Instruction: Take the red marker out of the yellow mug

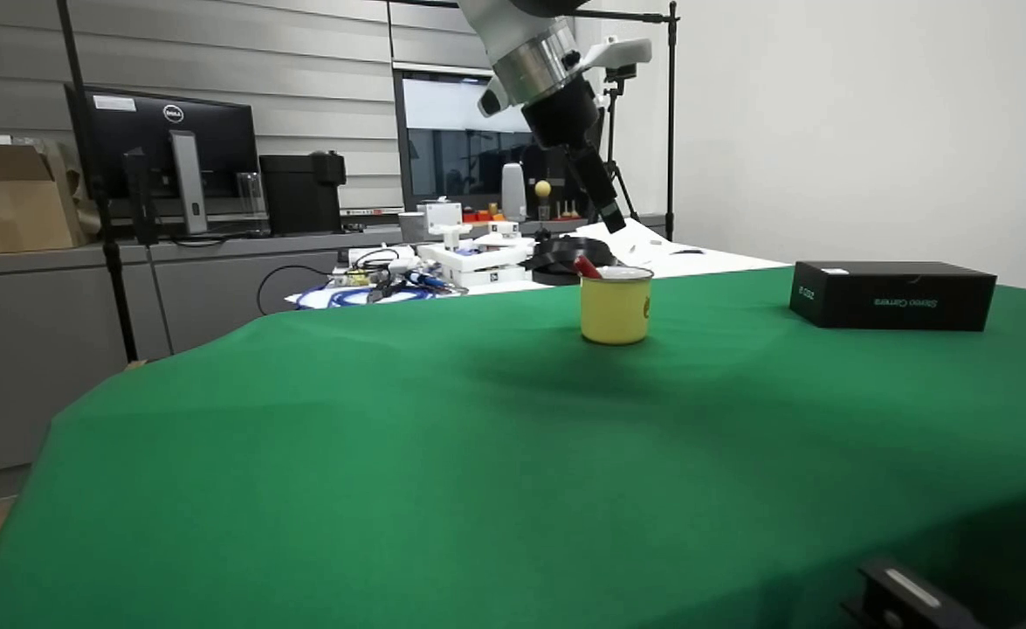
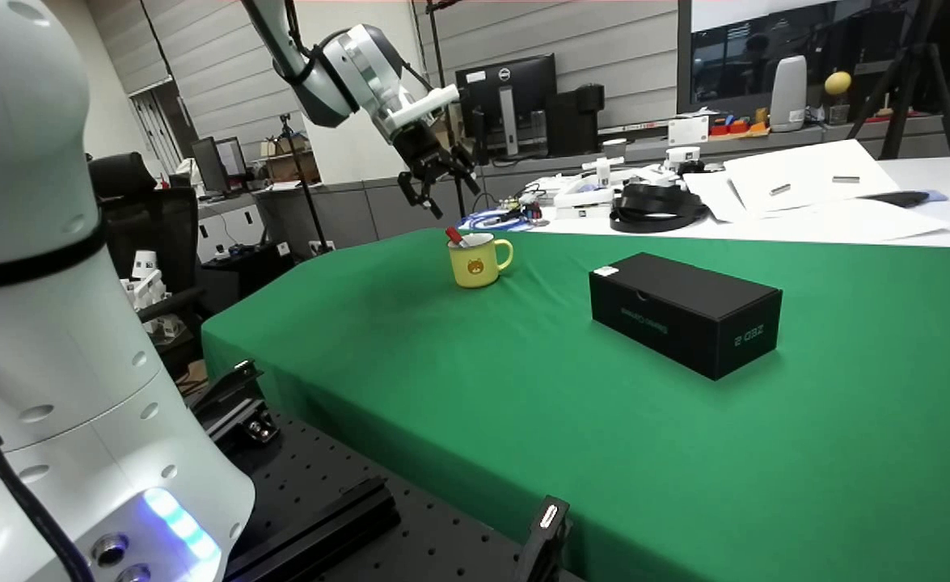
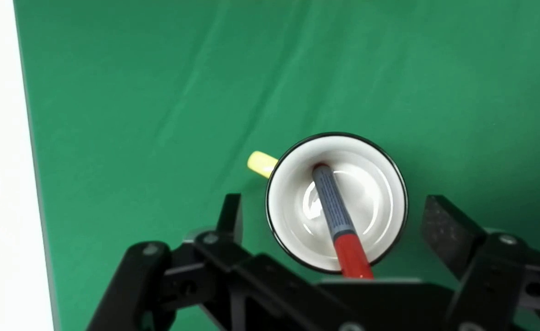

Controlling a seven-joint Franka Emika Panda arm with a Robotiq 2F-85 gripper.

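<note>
Two fingers [image 3: 231, 216] spread wide, grasp empty. Gripper [image 3: 334, 209] in the wrist view: full rim of the yellow mug [image 3: 288, 211] shows between the fingers, with green cloth [image 3: 136, 115] visible on either side of it. In both exterior views the fingers hang above the mug with a clear gap beneath them; gripper apart from both mug and red marker [image 3: 339, 220].

Marker: inside the mug, leaning. Lower end down in the white interior, grey barrel running across it, red end projecting over the rim. In the wrist view the red end reaches the edge of the gripper body; cannot tell whether its very tip is hidden there.

Mug: upright on the cloth, dark rim; in an exterior view a bear-face print shows on its side. Arm [image 2: 361, 69] slants down to the gripper from the top of both exterior views.

Black box [image 2: 685, 315]: on the cloth, well apart from the mug, lettering upside down, pale label at one upper edge.
</note>
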